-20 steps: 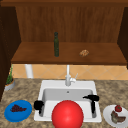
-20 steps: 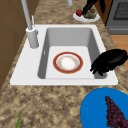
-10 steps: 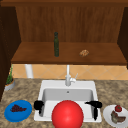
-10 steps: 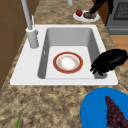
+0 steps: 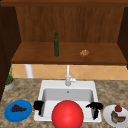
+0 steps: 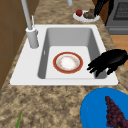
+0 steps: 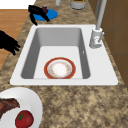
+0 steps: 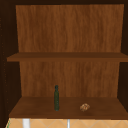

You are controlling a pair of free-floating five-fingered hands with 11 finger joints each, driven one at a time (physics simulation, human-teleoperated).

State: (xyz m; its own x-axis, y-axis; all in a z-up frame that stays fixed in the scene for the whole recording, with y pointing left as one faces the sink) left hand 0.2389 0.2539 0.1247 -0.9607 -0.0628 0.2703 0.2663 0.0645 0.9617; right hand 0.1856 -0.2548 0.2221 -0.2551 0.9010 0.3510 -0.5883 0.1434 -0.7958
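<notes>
Hovering at the sink's (image 6: 105, 79) front corners, both my hands hold nothing. My left hand (image 6: 110, 62) hangs over the near rim, fingers loosely drooping and apart, between the basin and the blue plate (image 6: 97, 110) of dark grapes (image 6: 113, 113). My right hand (image 5: 95, 107) sits by the white plate (image 7: 30, 100) carrying a tomato (image 7: 24, 119) and meat, fingers likewise relaxed. My worry: a careless drop of the left hand could clip the rim or nudge the blue plate. The red-rimmed plate (image 6: 67, 62) lies flat on the basin floor, white-centred, near the middle, apart from both hands.
</notes>
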